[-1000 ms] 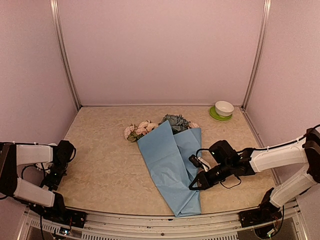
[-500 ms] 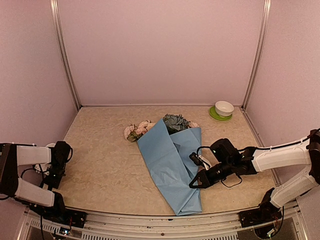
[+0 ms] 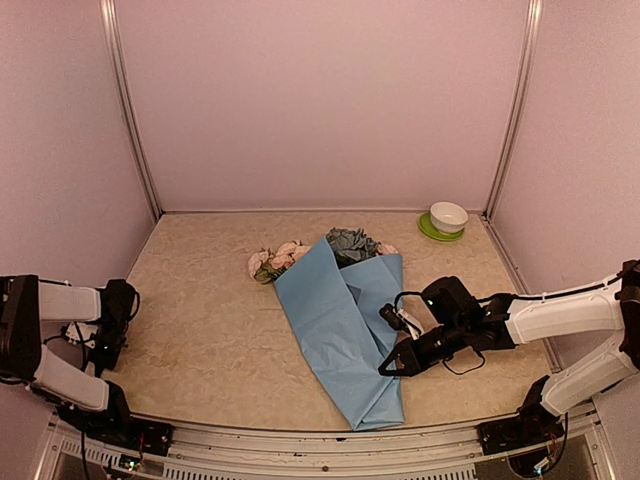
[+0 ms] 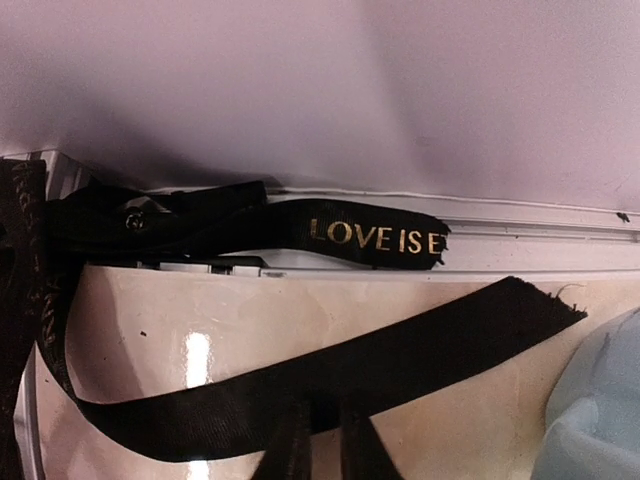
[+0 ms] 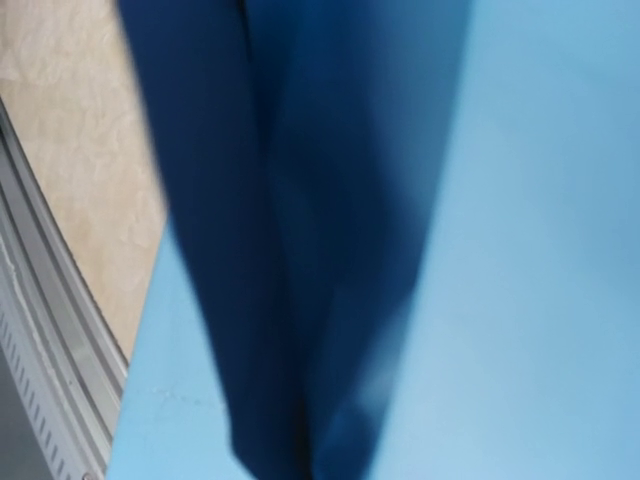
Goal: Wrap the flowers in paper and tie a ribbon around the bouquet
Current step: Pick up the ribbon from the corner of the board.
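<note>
Left arm [image 3: 62,301] folded low; right arm [image 3: 556,312] outstretched, right gripper [image 3: 386,368] closed.

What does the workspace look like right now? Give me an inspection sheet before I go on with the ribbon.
Surface: beige marbled table, no spill seen.
Job's things: the paper is folded over the flowers, with blooms sticking out at its far end. The ribbon lies loose, partly over the table's edge rail, and is not yet tied.
Clutter: white bowl on a green plate, far right corner.
Grippers: left gripper has a finger on either side of the ribbon, grip unclear. Right gripper is shut at the paper's right edge.
Cables: black cable loops beside the right wrist, off the paper.
Surroundings: plain pink walls, metal corner posts.
</note>
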`<state>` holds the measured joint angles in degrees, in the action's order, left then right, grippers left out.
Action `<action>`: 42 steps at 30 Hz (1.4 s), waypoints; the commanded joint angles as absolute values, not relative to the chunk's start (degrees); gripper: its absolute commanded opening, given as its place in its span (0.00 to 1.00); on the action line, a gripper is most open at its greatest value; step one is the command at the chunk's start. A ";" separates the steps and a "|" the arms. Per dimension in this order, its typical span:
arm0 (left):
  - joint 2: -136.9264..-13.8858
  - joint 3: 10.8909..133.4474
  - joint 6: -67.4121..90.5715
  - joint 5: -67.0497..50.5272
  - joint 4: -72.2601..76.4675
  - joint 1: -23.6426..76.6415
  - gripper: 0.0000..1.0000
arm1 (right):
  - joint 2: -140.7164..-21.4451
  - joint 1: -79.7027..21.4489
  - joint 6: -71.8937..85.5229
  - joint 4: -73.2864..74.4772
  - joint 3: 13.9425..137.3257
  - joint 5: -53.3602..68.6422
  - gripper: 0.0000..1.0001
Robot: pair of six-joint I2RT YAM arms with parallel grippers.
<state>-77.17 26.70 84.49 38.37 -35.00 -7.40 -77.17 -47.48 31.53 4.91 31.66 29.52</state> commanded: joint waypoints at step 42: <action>-60.82 25.34 77.04 37.09 -44.42 -29.18 0.81 | -76.12 -47.18 29.19 3.77 32.16 30.21 0.00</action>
<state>-60.53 26.70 83.07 40.66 -50.11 -28.36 -77.12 -47.48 30.06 4.89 31.66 29.87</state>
